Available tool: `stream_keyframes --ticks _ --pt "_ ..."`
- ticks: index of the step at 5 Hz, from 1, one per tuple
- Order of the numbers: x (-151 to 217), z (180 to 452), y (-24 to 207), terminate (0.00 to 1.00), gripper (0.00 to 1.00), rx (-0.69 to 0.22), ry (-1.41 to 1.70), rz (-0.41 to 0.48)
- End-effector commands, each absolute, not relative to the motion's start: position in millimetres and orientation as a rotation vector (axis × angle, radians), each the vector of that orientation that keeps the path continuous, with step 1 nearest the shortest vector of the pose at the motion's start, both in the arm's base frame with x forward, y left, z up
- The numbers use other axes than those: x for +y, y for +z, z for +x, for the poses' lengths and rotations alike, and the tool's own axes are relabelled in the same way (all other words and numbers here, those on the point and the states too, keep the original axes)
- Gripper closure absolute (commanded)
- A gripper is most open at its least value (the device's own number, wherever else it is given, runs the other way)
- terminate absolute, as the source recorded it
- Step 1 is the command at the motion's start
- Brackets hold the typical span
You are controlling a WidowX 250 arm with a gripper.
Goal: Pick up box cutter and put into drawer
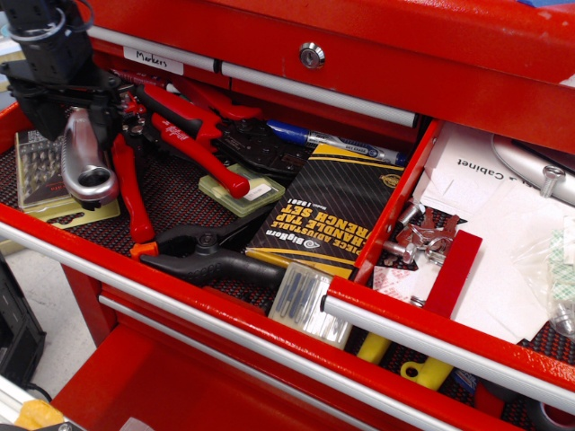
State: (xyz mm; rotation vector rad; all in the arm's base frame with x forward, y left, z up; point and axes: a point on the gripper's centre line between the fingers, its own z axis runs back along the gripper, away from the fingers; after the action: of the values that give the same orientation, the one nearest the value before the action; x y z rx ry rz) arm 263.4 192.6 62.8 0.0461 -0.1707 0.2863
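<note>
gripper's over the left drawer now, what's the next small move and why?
Probably lower straight down and close on the curved silver-grey metal box cutter. The black gripper sits over its upper end, not visibly gripping, and the red-handled pliers lie close alongside.

Red-handled pliers [180, 135]: several, overlapping, back-left of open tray.
Black & yellow tap wrench set box [328, 211]: flat, nr tray's right wall.
Blue marker pen [337, 144]: just behind the box.
Black plastic spring clamp [207, 256]: front, touching box's front-left corner.
Small pale-green case [243, 191]: betw pliers & box.
Drill bit card [36, 171]: far left.
Round silver lock [311, 57]: on the closed red front above.
</note>
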Motion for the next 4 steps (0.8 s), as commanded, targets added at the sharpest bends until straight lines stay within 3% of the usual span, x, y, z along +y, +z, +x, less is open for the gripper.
stream_keyframes --ticks 1,2,3,4 --pt "200.3 255.1 56.0 0.0 0.0 -0.19 0.266 0.015" --pt "199.1 253.1 48.3 0.0 0.0 -0.201 0.29 -0.011" --pt "196.1 254.6 47.4 0.0 1.0 -0.192 0.32 -0.031" --pt "179.7 252.2 69.9 0.0 1.0 -0.151 0.358 0.006"
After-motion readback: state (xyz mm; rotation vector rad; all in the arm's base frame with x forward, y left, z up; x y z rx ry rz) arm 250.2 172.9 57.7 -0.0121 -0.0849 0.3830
